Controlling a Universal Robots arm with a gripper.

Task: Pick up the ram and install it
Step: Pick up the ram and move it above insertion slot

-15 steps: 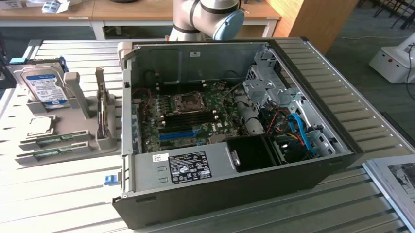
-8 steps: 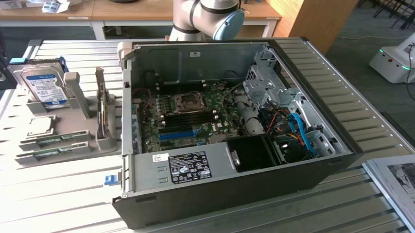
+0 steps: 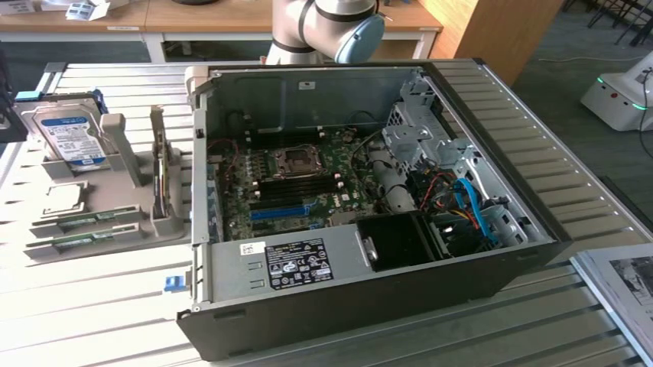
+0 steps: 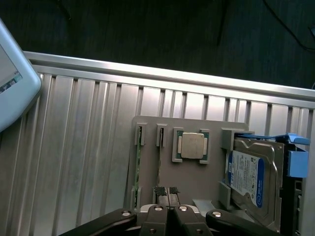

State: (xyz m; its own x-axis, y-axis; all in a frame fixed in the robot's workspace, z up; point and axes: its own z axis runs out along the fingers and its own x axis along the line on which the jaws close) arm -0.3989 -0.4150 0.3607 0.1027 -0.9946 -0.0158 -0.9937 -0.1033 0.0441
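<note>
The gripper [image 4: 166, 191] has its jaws pressed fully together, and the two black, cross-hatched pads [image 4: 160, 191] meet with nothing held between them. Its dark metal links carry bright round pivot pins.

In the wrist view the fingertips line up with one end of the ram [image 4: 159, 162], a thin green board seen edge-on. The ram lies in a narrow groove of a matte grey moulded holder [image 4: 197, 182], in the groove nearer the processor. How high the gripper hangs above it cannot be told. A second green stick [image 4: 138, 167] lies parallel in the neighbouring groove.

Beside the ram a square processor [image 4: 192, 146] with a dull metal lid sits in its own recess. Past it a hard drive [image 4: 253, 179] leans in a bracket. Its label is blue and white, and the print on it is too small to read. A blue plastic caddy [image 4: 297, 160] stands against the drive. The holder rests on a ribbed aluminium table [image 4: 78, 147].

In the exterior view the grey and pale blue arm [image 3: 326, 27] rises behind an open black tower case [image 3: 357, 313]. Inside the case lies a green motherboard [image 3: 296, 191] with a long blue slot [image 3: 277, 212]. The power supply [image 3: 240, 275] is a grey metal box with a black label whose white print is illegible. The holder stands on the table to the exterior view's left of the case.
</note>
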